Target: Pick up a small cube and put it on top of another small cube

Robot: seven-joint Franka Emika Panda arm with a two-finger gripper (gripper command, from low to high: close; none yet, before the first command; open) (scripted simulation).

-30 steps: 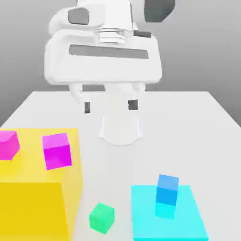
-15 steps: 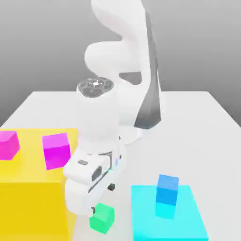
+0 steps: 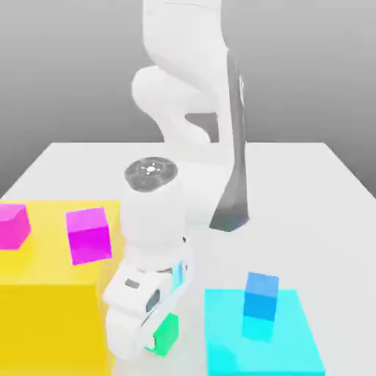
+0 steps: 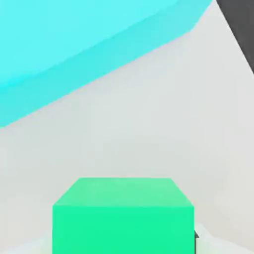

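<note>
The exterior view looks from in front of the arm, raised and angled down across the white tabletop [image 3: 308,176], facing the robot's base, with the grey backdrop behind. It stands near enough that the upper arm runs out of the top edge. The hand view rides on the hand, very close to the tabletop, facing the green cube [image 4: 123,216] and the cyan slab [image 4: 74,44]. Both views share the green cube [image 3: 167,332], the cyan slab [image 3: 294,345] and the tabletop between them.
</note>
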